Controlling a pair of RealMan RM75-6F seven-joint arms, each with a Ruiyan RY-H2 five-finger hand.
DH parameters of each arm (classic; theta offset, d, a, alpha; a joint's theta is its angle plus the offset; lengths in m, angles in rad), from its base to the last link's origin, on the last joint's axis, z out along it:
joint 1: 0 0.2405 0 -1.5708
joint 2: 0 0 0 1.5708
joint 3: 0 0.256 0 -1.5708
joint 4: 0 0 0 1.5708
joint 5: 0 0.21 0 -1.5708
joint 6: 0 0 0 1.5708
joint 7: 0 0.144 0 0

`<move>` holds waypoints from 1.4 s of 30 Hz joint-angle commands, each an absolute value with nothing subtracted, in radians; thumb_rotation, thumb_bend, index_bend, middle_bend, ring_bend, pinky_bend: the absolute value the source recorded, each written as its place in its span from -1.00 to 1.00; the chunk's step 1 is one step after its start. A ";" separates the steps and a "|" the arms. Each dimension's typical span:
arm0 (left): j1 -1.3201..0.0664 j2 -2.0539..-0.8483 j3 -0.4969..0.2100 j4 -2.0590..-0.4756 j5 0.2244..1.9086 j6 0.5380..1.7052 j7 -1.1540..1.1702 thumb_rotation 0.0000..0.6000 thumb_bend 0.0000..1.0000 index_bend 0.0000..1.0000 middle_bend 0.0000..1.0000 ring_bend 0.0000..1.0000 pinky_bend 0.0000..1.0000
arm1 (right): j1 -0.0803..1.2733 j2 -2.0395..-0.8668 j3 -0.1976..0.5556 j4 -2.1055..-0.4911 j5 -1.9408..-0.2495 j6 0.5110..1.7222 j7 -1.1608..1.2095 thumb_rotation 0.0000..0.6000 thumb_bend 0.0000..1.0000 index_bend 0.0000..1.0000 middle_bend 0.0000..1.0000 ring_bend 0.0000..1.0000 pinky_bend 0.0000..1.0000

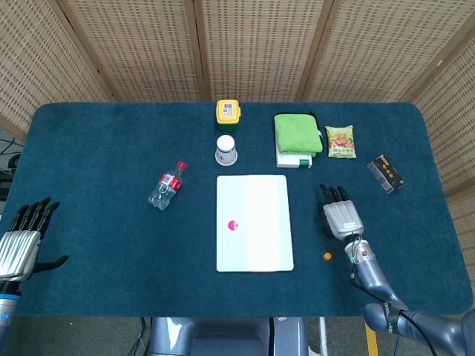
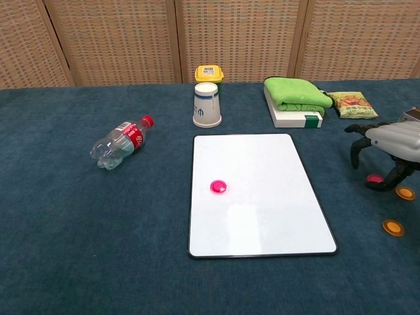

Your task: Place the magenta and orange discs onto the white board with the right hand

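Nearest you, one orange disc (image 2: 393, 228) lay on the tabletop (image 2: 79, 249) below your right hand (image 2: 387, 147); a second orange disc (image 2: 405, 193) sat just beside the fingers (image 2: 388, 182). Those fingers curled down around a magenta disc (image 2: 375, 178); whether they gripped it, you could not tell. Another magenta disc (image 2: 218, 187) already rested on the white board (image 2: 262, 223), off to the fingers' left. Two magenta, two orange. Your left hand (image 1: 22, 241) was spread, empty, far off.
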State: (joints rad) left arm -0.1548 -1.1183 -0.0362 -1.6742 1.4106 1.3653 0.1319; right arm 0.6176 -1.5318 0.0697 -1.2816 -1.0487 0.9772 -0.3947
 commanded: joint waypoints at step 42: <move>-0.158 -1.116 -0.035 -1.685 1.398 1.356 0.145 1.00 -1.00 -1.00 -1.00 -1.00 -1.00 | 0.586 -1.563 0.104 -1.156 -1.048 0.898 -0.367 1.00 -0.27 0.09 -1.00 -1.00 -1.00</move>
